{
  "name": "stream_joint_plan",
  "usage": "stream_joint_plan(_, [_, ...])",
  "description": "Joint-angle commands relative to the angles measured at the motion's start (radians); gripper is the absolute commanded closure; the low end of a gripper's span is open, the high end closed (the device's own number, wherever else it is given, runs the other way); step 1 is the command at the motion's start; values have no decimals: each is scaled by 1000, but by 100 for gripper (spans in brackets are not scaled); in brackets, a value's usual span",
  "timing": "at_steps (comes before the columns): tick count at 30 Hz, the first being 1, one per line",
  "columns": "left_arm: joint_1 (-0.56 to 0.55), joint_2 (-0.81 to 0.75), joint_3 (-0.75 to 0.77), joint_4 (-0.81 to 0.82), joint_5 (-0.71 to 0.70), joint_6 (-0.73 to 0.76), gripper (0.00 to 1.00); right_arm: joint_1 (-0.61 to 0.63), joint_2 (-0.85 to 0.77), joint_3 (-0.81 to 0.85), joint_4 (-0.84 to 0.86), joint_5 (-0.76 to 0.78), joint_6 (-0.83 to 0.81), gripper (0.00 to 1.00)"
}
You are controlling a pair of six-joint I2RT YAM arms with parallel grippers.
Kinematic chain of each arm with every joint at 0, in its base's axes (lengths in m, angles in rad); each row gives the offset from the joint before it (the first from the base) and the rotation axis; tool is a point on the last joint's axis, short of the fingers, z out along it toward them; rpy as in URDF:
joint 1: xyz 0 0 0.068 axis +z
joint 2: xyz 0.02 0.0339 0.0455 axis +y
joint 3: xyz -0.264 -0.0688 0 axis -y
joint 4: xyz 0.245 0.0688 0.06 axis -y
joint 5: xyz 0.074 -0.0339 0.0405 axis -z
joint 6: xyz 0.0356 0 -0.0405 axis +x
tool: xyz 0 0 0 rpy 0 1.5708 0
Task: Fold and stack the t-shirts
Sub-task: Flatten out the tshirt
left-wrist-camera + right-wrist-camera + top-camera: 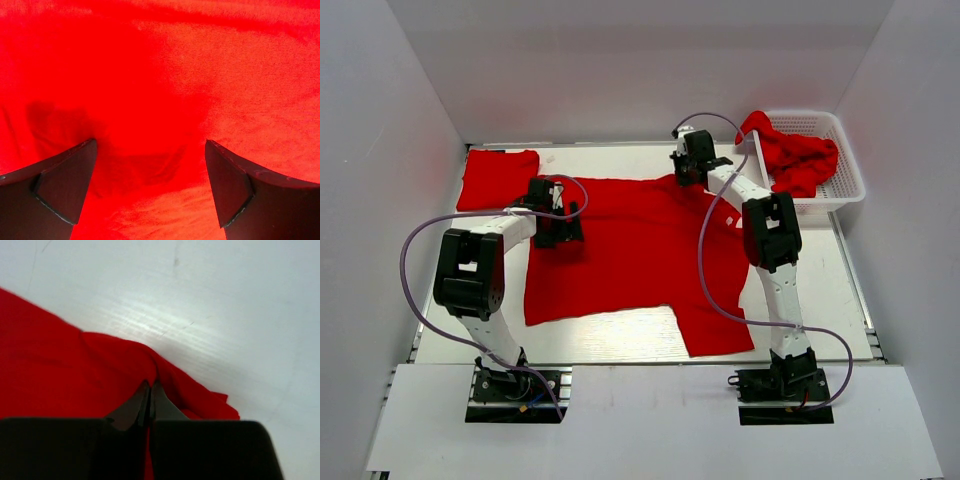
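Note:
A red t-shirt [630, 250] lies spread flat in the middle of the table. My left gripper [557, 225] hovers close over its left part, jaws wide open and empty; the left wrist view shows only red cloth [160, 75] between the fingers [65, 185]. My right gripper [692, 165] is at the shirt's far edge, shut on a pinched ridge of the cloth [165, 375], with the gripper tips [150, 386] pressed together. A folded red shirt [498, 178] lies at the back left.
A white basket [848, 180] at the back right holds more crumpled red shirts [800, 160], one hanging over its rim. White walls close in the table on three sides. Bare table [210, 300] lies beyond the shirt's far edge.

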Motion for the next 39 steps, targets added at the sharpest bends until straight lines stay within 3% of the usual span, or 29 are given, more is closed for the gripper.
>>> stream_joint_plan(1, [-1,56,-35,-18,-25,6,1,-6,-73,63,144,134,-118,100])
stream_joint_plan(6, [-1,86,-26,-18,-25,6,1,-17,-18,99,211,196,-245,100])
stream_joint_plan(15, [8,159,23,-29,-25,15,1,-29,181,188,521,225,-458,99])
stream_joint_plan(16, [8,168,33,-38,-25,15,1,-37,202,266,521,219,-479,90])
stream_joint_plan(17, [8,168,34,-38,-25,15,1,-37,222,289,523,226,-482,55])
stream_joint_plan(20, [8,178,58,-47,-25,24,1,-43,266,310,533,229,-510,30])
stream_joint_plan(22, [8,178,76,-56,-25,24,1,-49,252,296,554,234,-513,22])
stream_joint_plan(23, [8,178,76,-56,-25,24,1,-54,234,285,552,234,-501,10])
stream_joint_plan(30, [8,133,87,-47,4,33,1,-54,23,160,393,157,-347,10])
stream_joint_plan(39, [8,20,119,-29,56,24,1,-54,-265,-18,-29,109,-33,10])
